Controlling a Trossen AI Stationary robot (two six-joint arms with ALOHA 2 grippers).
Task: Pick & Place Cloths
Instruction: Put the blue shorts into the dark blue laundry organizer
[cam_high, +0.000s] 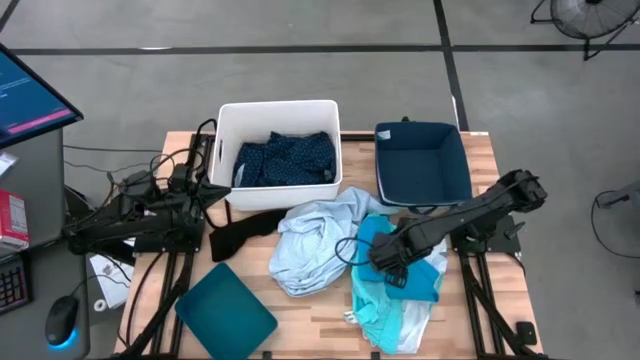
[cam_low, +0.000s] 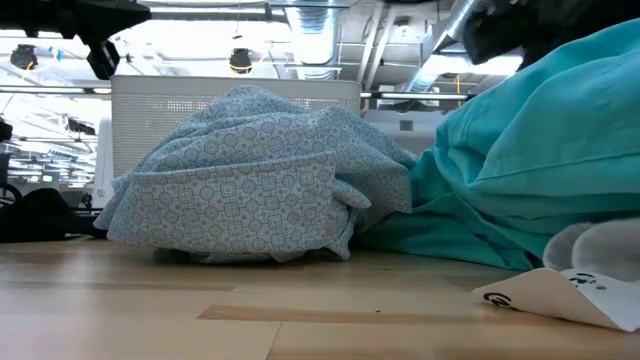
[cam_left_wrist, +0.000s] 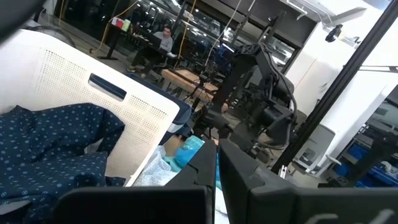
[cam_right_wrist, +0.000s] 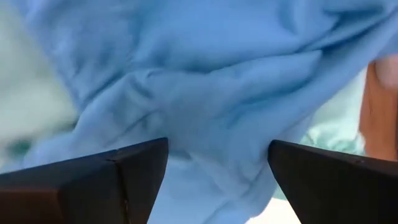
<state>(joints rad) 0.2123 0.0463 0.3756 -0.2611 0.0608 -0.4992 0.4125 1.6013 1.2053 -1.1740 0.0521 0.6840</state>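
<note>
- High view: we count one navy dotted cloth (cam_high: 285, 158) already in the white bin (cam_high: 226, 122) — so we judge the job well short of done. On the table (cam_high: 300, 310) lie four more: a black cloth (cam_high: 240, 232), a pale blue patterned cloth (cam_high: 315, 240), a turquoise cloth (cam_high: 425, 270) and an aqua cloth (cam_high: 385, 310). The dark blue tub (cam_high: 420, 165) holds nothing; a teal lid (cam_high: 226, 312) lies flat near the front edge. The right gripper (cam_high: 392, 262) hangs over the turquoise cloth; the left gripper (cam_high: 212, 192) waits beside the bin.
- Low view: the patterned cloth sits heaped, touching the turquoise one.
- Left wrist view: its jaws are pressed together.
- Right wrist view: jaws spread wide just above the blue fabric — nothing pinched yet.
</note>
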